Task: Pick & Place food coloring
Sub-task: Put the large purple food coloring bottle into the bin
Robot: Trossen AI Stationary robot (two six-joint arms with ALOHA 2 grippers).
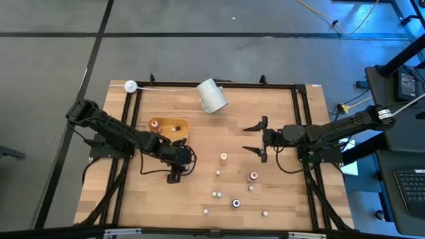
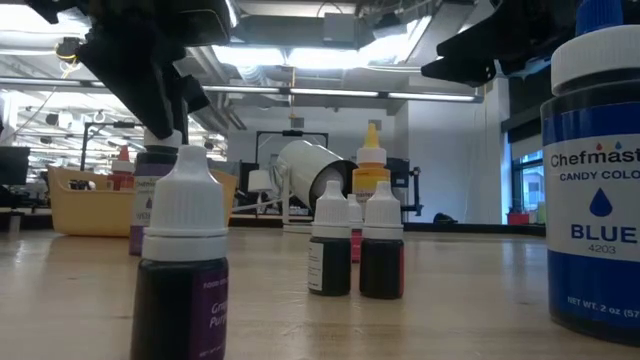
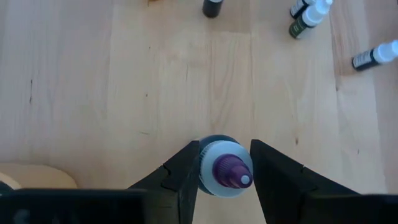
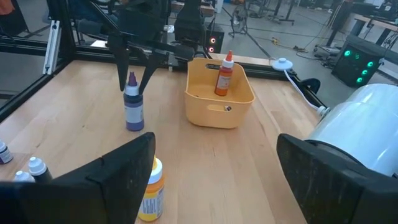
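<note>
A food coloring bottle with dark purple contents, a whitish cap and a purple tip (image 3: 224, 173) stands upright on the wooden table near the yellow tray (image 1: 179, 124); it also shows in the right wrist view (image 4: 133, 109). My left gripper (image 3: 224, 148) points down over it, closing, one finger on each side of its cap. An orange bottle (image 4: 224, 76) stands inside the tray. Several more small bottles (image 1: 224, 157) (image 1: 253, 176) (image 1: 236, 202) stand scattered on the table's right near part. My right gripper (image 1: 246, 138) hovers open and empty right of centre. My left gripper straddles the purple bottle's cap (image 3: 210, 163) from above, fingers pointing down. I cannot tell whether the fingers (image 3: 186, 168) touch it. The bottle stands upright with its base on the table.
A big white lamp stands at the table's far edge. A black frame rail (image 1: 219, 85) runs around the table. Bare wood lies between the tray and the scattered bottles. A large blue bottle (image 2: 600, 180) stands close to the low camera.
</note>
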